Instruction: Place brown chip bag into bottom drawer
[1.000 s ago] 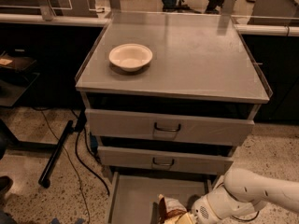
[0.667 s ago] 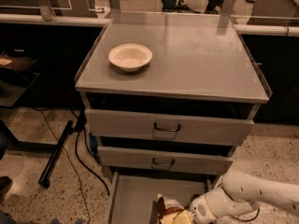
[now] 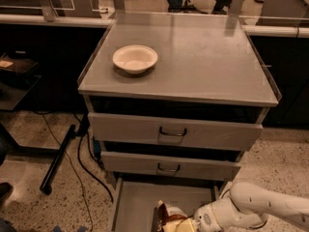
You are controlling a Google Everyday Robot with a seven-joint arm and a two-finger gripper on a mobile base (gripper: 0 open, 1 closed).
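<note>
The brown chip bag (image 3: pixel 170 218) has been carried a touch further left over the open bottom drawer (image 3: pixel 134 202) by the gripper (image 3: pixel 187 224), so a drop looks close, tho it's still clamped.

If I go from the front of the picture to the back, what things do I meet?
First the brown chip bag in the bottom drawer, with the pincer at its right side → middle drawer's handle → top drawer's handle → off-white bowl on the cabinet top.
</note>
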